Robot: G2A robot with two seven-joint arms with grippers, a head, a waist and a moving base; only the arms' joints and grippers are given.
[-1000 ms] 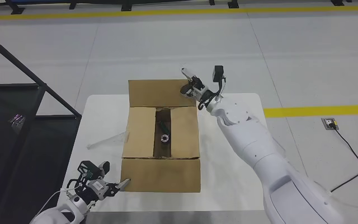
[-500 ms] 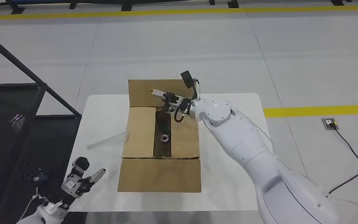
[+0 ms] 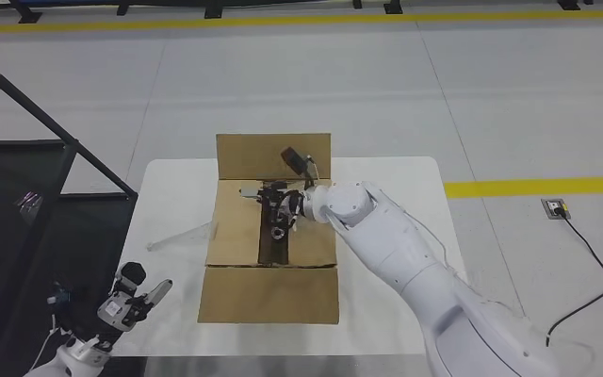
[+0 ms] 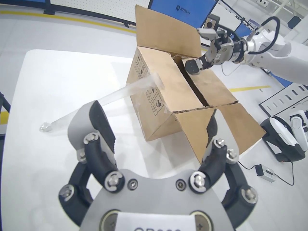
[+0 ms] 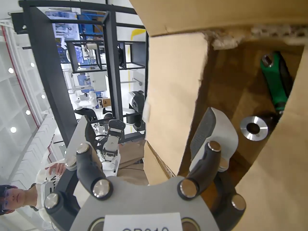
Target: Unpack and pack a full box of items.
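Cardboard box in the middle of the white desk, far flap upright, near flap folded outward, 2 inner flaps almost shut with a narrow slot between. Right pincer wide open at that slot, held above the inner flaps: 1 finger just over the gap, the other higher up, gripping nothing. Inside the box, a green-handled tool and a metal ring just beside it. Clear tape strip trailing from the box side onto the desk. Left pincer open, empty, over the desk's near left corner.
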